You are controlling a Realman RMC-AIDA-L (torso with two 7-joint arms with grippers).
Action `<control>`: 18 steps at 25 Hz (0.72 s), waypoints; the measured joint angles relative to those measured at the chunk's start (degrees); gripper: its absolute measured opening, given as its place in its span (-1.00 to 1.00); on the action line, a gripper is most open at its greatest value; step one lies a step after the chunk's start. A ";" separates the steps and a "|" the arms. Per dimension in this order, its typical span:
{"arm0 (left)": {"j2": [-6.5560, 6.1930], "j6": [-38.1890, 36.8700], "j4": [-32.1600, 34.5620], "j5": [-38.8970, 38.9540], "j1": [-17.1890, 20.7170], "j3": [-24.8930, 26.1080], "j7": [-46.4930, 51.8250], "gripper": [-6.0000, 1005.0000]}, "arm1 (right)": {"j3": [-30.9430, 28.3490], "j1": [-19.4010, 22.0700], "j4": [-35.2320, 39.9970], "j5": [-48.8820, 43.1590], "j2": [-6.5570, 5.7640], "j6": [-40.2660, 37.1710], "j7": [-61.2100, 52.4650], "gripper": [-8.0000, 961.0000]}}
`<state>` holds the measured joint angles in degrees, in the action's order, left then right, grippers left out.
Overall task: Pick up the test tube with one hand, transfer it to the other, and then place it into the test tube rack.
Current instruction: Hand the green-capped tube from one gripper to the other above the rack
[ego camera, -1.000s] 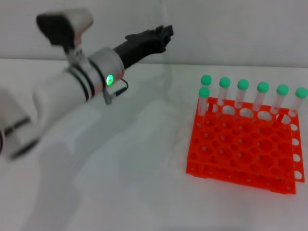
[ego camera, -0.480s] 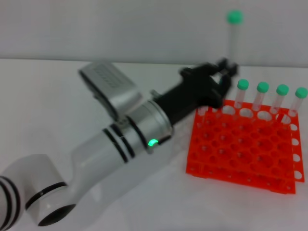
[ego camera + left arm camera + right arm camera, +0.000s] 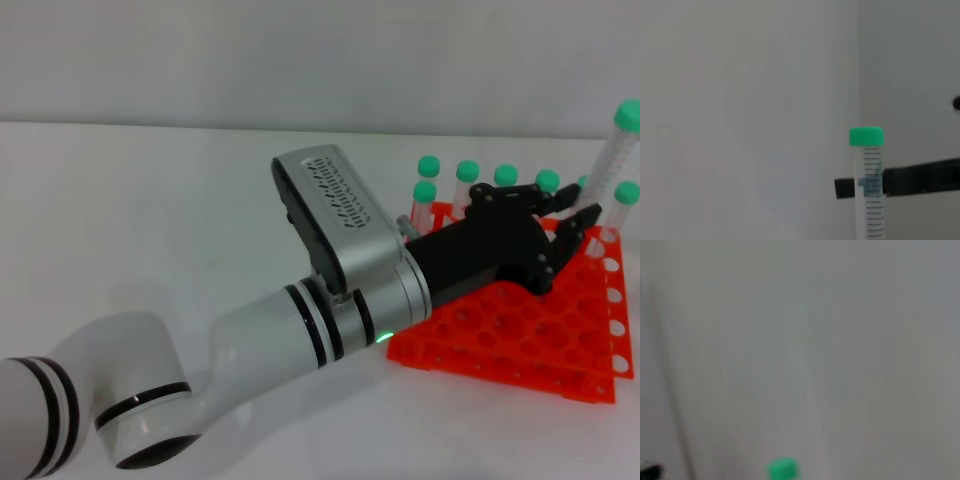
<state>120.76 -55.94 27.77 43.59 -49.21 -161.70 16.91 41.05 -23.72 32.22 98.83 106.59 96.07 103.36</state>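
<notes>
Green-capped clear test tube (image 3: 612, 152), tilted, held by left hand (image 3: 570, 232).

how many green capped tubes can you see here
8. Seven slim clear green-capped tubes stand along the bright orange plastic rack's far edge. An eighth tube is held tilted by the black left gripper above the rack's right side. The gripper may hide more.

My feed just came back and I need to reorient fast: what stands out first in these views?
The left arm's end effector reaches across the orange test tube rack, gripping a green-capped test tube that tilts up near the rack's far right edge. Behind it, a row of green-capped tubes stands in the rack's back holes. The right arm does not show in the head view.
</notes>
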 joint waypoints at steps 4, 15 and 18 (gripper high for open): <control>0.00 0.62 0.10 -0.56 -0.12 0.14 0.10 -0.59 | 0.67 -0.56 0.17 -0.47 0.01 1.84 -0.47 0.68; 0.00 1.23 0.10 -0.71 -0.45 0.24 -0.18 -0.59 | 4.29 -3.26 1.24 -0.33 1.57 3.42 -0.21 0.67; 0.00 1.25 0.05 -0.71 -0.53 0.25 -0.19 -0.58 | 4.32 -4.17 1.26 -0.51 2.00 3.21 -0.17 0.67</control>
<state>120.76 -54.69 27.82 42.88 -49.74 -161.45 16.71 45.37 -27.89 33.48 98.33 108.59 99.28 103.19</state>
